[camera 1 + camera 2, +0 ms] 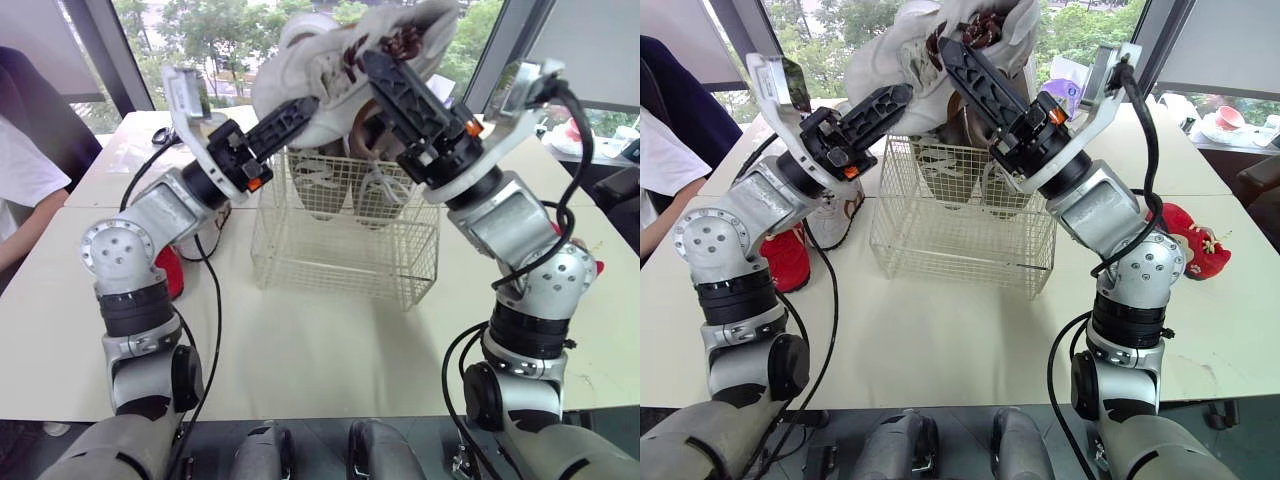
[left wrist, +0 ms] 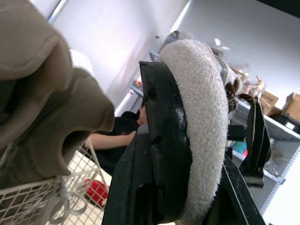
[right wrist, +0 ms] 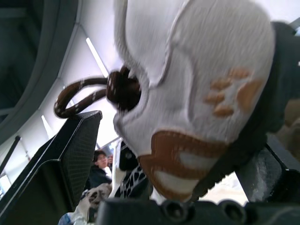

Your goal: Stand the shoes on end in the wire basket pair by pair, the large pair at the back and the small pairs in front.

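Note:
A small white shoe with brown laces hangs above the wire basket, held by my left gripper only. My left gripper is shut on its fleecy edge, a black finger pressed against it. My right gripper is open around the laced upper, near the brown lace loop. Two pale shoes stand on end at the back of the basket, directly under the held shoe.
On the table left of the basket lie a red shoe and a small white shoe. Another red shoe lies to the right. A person sits at the table's left edge. Bare table stretches in front of the basket.

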